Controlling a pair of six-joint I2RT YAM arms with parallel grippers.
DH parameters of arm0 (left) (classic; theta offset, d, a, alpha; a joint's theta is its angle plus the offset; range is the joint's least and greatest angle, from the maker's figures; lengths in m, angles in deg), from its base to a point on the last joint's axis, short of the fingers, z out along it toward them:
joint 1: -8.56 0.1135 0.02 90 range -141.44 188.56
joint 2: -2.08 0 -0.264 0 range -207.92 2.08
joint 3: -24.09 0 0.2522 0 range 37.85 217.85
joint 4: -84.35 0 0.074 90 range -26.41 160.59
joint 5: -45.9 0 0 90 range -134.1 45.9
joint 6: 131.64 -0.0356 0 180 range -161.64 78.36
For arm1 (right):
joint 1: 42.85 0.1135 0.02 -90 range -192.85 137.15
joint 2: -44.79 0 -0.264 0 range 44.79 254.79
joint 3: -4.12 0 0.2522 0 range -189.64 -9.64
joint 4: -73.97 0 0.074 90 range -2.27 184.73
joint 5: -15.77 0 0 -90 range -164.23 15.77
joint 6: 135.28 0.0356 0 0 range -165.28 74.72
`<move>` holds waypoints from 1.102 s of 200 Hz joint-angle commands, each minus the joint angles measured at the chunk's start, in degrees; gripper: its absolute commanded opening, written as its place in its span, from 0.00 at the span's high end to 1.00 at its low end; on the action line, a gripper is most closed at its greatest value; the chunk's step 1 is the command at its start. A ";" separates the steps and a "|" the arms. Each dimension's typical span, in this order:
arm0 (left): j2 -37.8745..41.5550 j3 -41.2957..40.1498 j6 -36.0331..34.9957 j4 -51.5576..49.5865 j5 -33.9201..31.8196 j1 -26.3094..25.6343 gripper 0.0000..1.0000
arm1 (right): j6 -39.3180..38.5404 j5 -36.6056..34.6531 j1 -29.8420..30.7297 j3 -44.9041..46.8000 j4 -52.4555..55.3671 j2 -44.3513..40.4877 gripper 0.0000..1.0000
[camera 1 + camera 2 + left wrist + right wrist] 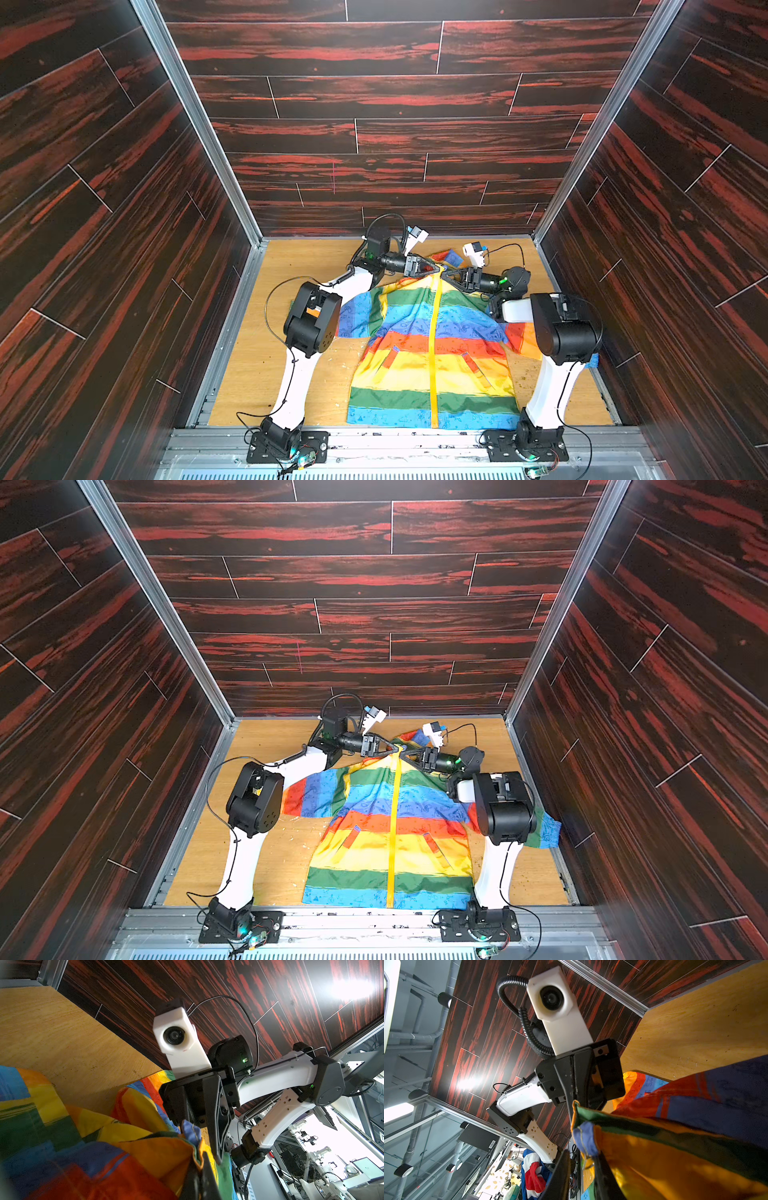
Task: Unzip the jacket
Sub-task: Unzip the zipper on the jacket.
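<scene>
The rainbow-striped jacket (457, 357) (419, 833) lies on the wooden table with its collar end held up, hood at the far end, its yellow zipper (433, 332) closed down the front. Both grippers meet at the collar. My left gripper (437, 269) (200, 1167) is shut on the collar's orange-green edge (195, 1153). My right gripper (447, 273) (580, 1165) faces it with a visible gap between its fingers. A blue fabric tab (584, 1138) and a small yellow pull ring (588, 1164) hang in that gap, close to one finger (601, 1169).
The wooden table (291, 257) is boxed in by dark red plank walls on three sides. Both arm bases sit on the metal rail (415, 440) at the near edge. The jacket's sleeves run under both arms' elbows (311, 320) (561, 328).
</scene>
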 commanded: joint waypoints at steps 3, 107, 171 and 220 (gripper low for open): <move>2.00 0.60 -0.75 0.57 1.21 -0.64 1.00 | -3.78 -0.01 0.86 -1.06 3.54 0.13 0.81; 2.18 1.17 -4.34 -4.16 -0.36 -0.31 1.00 | -27.41 -3.28 0.88 0.15 33.81 -9.90 1.00; 2.57 0.72 -5.09 -5.53 -5.03 0.07 1.00 | -70.00 -32.52 7.35 -14.21 96.88 -19.79 1.00; 4.11 -0.19 -7.17 -8.65 -10.17 0.37 1.00 | -77.58 -64.72 15.01 -20.86 110.65 -18.97 1.00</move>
